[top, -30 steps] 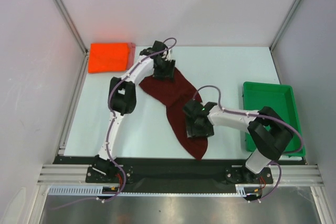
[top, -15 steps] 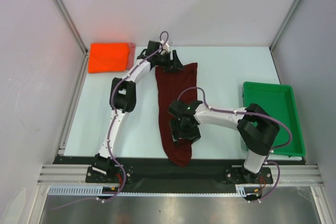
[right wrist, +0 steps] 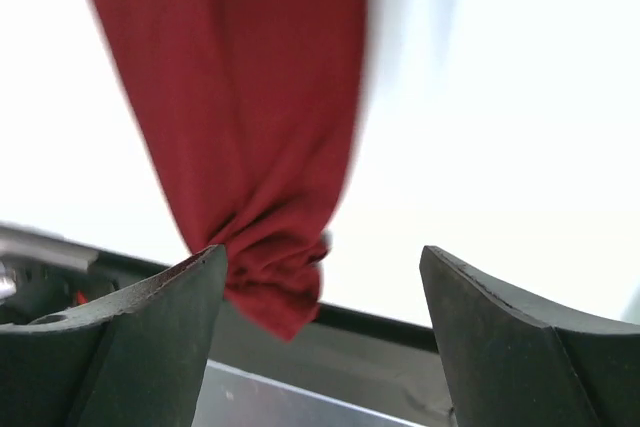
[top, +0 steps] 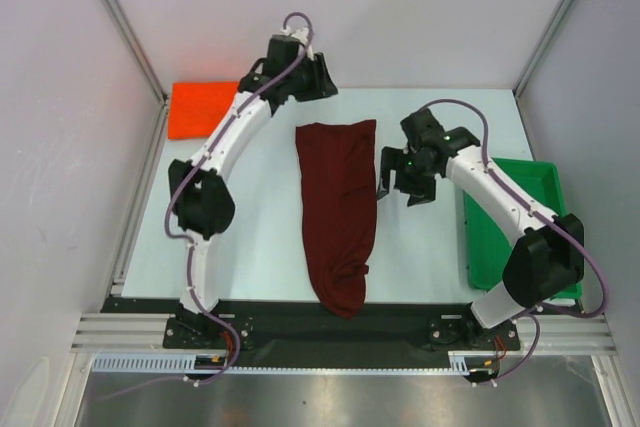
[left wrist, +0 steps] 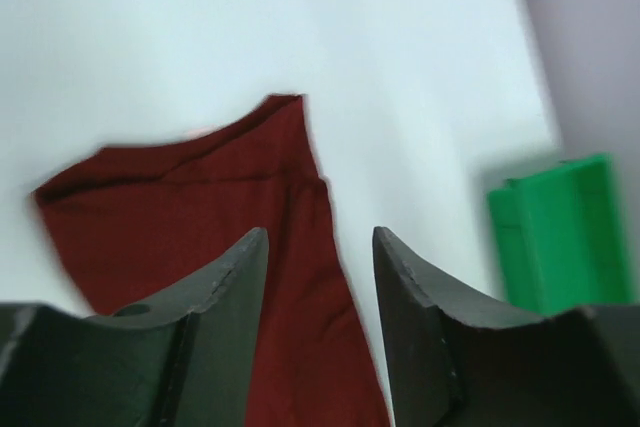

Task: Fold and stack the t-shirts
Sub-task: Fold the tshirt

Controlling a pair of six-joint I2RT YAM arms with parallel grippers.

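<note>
Surface: white matte table [top: 440, 127], boxed by pale smooth walls [top: 60, 147] with aluminium posts [top: 120, 22]. Mid-table: maroon t-shirt [top: 338, 207], soft cloth, lay as long narrow strip, far end square, near end bunched and wrinkled at front edge. At right: green plastic tray [top: 512, 163], rigid, rectangular. Far-left corner: orange-red t-shirt [top: 200, 109], folded flat. Beyond maroon cloth: left gripper [top: 322, 82], fingers apart, empty. Between cloth and tray: right gripper [top: 403, 187], spread wide, empty.

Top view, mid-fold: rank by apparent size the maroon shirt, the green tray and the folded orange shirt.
1. Maroon t-shirt and green tray: about alike in area. The shirt is longer, the tray is wider and partly behind the right arm, so they are not ranked.
2. Folded orange t-shirt: clearly smallest, with its right edge under the left arm.
</note>
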